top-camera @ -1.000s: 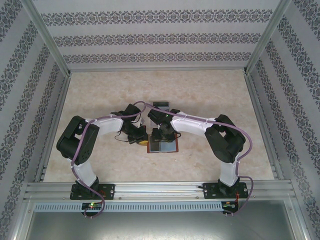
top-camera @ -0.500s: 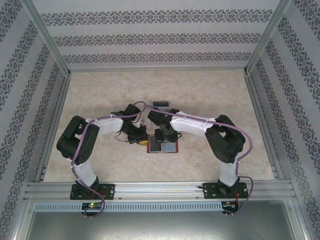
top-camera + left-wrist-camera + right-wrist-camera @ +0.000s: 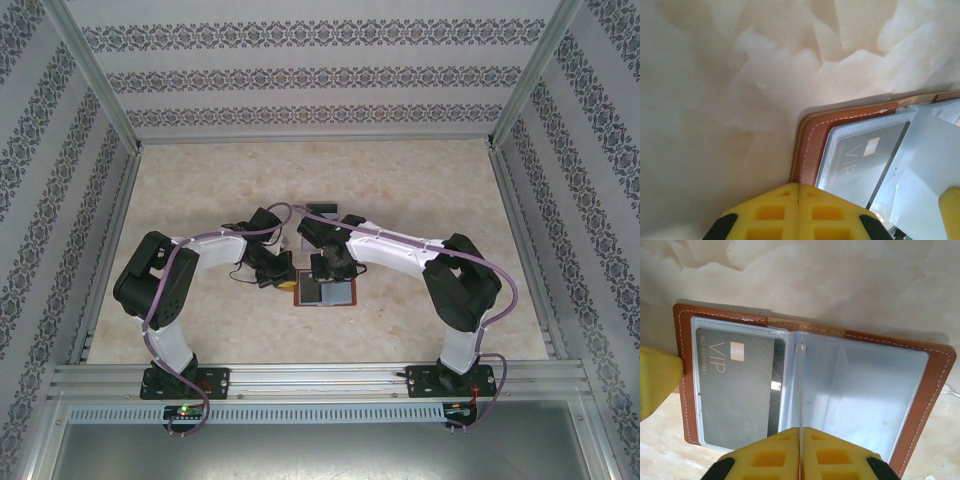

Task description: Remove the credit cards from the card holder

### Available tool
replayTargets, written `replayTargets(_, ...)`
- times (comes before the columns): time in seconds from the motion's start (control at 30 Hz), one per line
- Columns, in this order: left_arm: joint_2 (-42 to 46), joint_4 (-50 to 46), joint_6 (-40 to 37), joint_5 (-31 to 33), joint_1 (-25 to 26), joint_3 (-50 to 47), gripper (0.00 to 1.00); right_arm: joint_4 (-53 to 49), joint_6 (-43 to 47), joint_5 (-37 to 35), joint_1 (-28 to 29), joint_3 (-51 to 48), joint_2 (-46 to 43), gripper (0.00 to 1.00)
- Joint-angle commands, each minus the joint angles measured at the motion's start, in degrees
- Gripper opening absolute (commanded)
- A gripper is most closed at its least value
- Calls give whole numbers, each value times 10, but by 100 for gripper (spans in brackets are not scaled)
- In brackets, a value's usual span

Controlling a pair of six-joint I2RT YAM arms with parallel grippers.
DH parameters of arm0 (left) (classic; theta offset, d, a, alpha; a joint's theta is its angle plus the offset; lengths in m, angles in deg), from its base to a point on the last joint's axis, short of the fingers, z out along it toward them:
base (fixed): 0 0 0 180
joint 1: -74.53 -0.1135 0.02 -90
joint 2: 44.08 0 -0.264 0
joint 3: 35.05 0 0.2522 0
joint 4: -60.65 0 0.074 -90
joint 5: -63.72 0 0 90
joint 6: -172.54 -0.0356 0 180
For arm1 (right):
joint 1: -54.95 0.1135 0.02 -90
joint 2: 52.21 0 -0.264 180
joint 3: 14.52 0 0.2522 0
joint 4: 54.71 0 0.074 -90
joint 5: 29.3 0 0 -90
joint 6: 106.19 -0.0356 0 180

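The step in hand looked like the turning of a clear sleeve page. The card holder [image 3: 325, 292] lay open and flat near the middle of the counter [image 3: 420, 190], between the two arms. The left tool [image 3: 275, 275] sat at its 9 o'clock edge, and the right tool [image 3: 328, 268] over its 12 o'clock edge.

In the left wrist view the left tool [image 3: 799, 210] was closed with nothing between its fingers. It was set against the corner of the leather rim [image 3: 810, 150], which I judged to be a bracing hold.

In the right wrist view the right tool [image 3: 801, 445] was closed on a pale leaf [image 3: 801, 385] standing edge-on along the fold. That looked like a clear sleeve, not a card.

The next move probably called for a slow turn of the leaf over the fold while the left tool kept the holder pinned. As only a sleeve was pinched, a new grip on the card itself would be needed.

The holder was reddish-brown leather [image 3: 935, 390] with pale stitching and clear grey-blue pockets inside. A grey card [image 3: 735, 390] marked VIP, with a small gold chip, filled the 9 o'clock pocket. The 3 o'clock pocket looked empty.
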Motion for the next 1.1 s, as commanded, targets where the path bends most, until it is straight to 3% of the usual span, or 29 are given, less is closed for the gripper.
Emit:
replayTargets(0.0,-24,-10,-11,6,6,-2,0,-10,11,-7,5,-7,-18,8)
replayTargets(0.57,-20,-14,-10,10,7,-8,0,-46,43,-97,0,-31,25,14)
replayTargets(0.7,-21,-14,-10,8,6,-7,0,-48,44,-114,0,-35,44,19)
replayTargets(0.9,-22,-16,-10,5,8,-4,0,-70,46,-144,1,-34,51,34)
replayTargets(1.07,-16,-22,-10,5,9,6,1,-95,47,-164,1,-32,30,37)
